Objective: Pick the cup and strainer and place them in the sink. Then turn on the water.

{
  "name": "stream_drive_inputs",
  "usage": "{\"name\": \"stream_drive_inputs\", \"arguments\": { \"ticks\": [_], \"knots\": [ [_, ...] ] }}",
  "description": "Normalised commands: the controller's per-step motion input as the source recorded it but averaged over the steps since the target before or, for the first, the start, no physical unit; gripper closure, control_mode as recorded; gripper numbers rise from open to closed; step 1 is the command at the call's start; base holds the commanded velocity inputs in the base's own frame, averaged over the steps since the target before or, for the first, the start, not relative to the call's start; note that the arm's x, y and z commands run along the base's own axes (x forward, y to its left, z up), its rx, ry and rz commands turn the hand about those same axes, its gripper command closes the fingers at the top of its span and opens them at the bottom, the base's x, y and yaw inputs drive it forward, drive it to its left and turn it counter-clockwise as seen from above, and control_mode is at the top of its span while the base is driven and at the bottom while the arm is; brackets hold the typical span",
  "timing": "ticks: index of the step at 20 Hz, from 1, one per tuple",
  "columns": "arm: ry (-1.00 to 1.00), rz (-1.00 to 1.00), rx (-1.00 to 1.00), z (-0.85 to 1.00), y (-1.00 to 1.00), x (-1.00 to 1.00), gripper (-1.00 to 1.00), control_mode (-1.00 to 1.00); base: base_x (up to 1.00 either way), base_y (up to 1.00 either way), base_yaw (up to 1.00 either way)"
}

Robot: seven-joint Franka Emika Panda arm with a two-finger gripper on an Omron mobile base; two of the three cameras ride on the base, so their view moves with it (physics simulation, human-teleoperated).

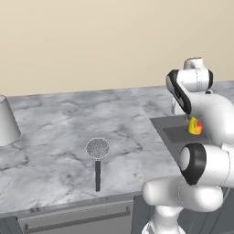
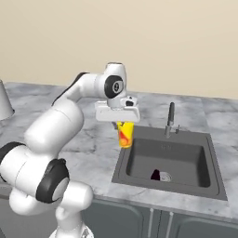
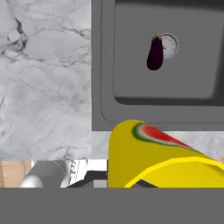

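1. The gripper (image 2: 122, 122) is clamped on the cup (image 2: 125, 134), which hangs upright beneath it, clear of the counter.
2. The cup sits over the near-left rim of the sink (image 2: 211, 160), at the counter's edge, not over the basin.
3. The basin's open floor lies to the right and farther back, toward the tap (image 2: 170, 119); that, I judge, is the way to carry it.
4. An eggplant (image 3: 154, 52) lies by the drain.
5. The strainer (image 1: 97, 158) rests on the countertop (image 1: 55, 132), well apart to the left, its handle pointing toward the front edge.

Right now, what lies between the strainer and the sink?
Bare marble counter in the left base view; nothing sits between the strainer and the sink.
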Motion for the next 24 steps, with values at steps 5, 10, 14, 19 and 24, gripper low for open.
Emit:
{"name": "stream_drive_inputs", "arguments": {
  "ticks": [5,10,14,19,24],
  "knots": [
    [0.00,0.00,0.00,-0.24,-0.02,0.39,1.00,-1.00,0.00,0.00,0.00],
    [0.00,0.03,0.00,-0.23,-0.17,0.12,1.00,-1.00,0.00,0.00,0.00],
    [0.00,0.03,0.00,-0.24,-0.21,0.09,1.00,-1.00,0.00,0.00,0.00],
    [0.00,0.03,0.00,-0.27,-0.18,0.14,1.00,-1.00,0.00,0.00,0.00],
    [-0.01,0.03,0.00,-0.26,-0.17,0.19,1.00,-1.00,0.00,0.00,0.00]
  ]
}}
